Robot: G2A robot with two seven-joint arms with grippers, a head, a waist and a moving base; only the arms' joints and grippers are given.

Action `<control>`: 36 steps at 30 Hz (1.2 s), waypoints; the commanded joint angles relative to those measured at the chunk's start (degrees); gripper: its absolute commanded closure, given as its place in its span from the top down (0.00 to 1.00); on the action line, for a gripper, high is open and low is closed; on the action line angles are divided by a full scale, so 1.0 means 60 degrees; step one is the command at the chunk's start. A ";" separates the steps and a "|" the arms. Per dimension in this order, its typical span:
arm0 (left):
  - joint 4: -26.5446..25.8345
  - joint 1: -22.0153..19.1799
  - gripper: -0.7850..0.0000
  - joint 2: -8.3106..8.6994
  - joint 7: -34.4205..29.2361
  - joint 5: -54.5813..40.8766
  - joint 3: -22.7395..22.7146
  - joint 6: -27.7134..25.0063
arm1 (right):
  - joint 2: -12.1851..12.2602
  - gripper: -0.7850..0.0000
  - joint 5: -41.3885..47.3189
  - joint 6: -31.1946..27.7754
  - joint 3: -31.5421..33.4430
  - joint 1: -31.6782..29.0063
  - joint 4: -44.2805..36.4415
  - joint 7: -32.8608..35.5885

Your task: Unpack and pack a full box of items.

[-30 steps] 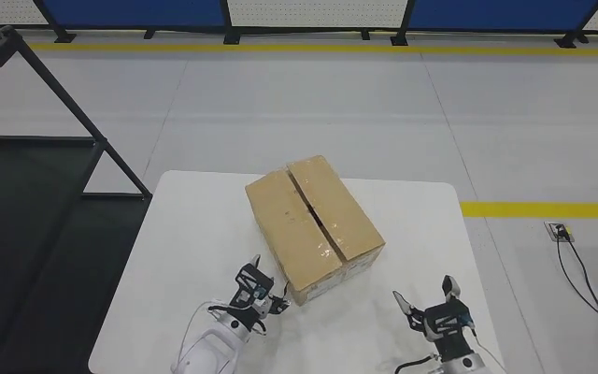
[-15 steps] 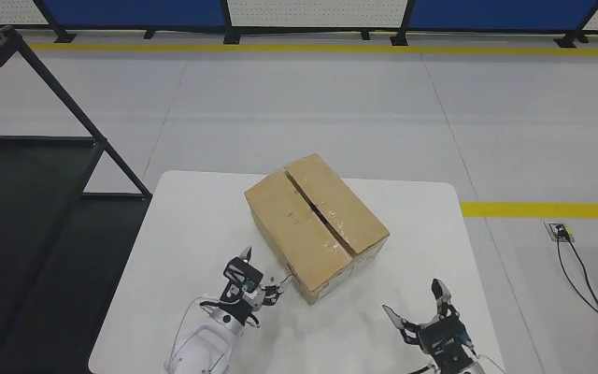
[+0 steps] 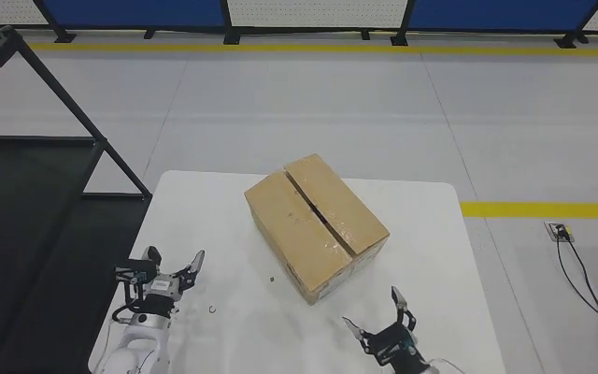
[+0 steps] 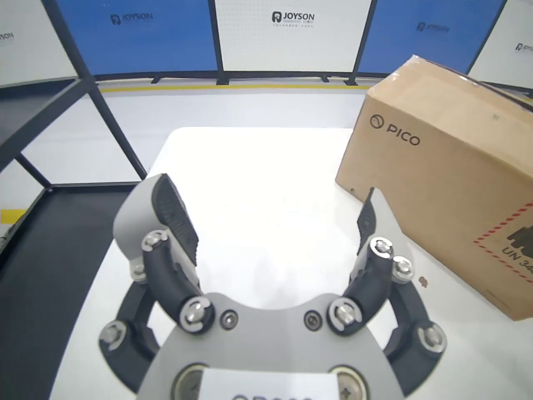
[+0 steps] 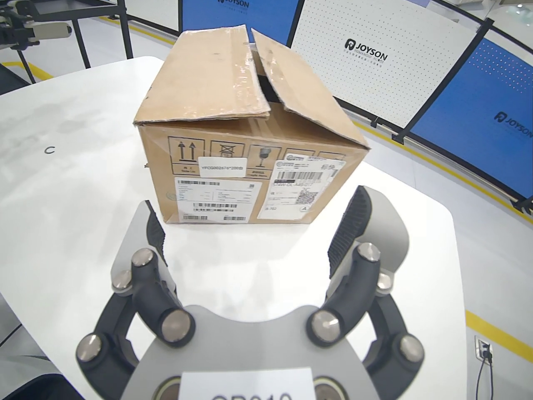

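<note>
- Top view: the box [image 3: 316, 226] sits in the middle of the desk [image 3: 187, 215], flaps down but seam parted, likely your place to pry.
- Your left gripper [image 3: 174, 266] hangs well apart from it, fingers [image 4: 175, 214] released, empty.
- Your right gripper [image 3: 376, 318] faces its labelled end, fingers spread, empty.

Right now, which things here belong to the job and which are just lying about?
Job: cardboard box; left gripper and right gripper, both open and empty.
Lying about: small C-shaped ring and dark speck on the white table; black rack beside it.
</note>
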 commanded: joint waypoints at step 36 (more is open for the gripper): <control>0.0038 0.0327 1.00 -0.0047 0.0149 -0.0136 -0.0341 0.0045 | -0.1253 1.00 0.0113 0.4634 -0.3457 0.2369 0.2426 -0.0065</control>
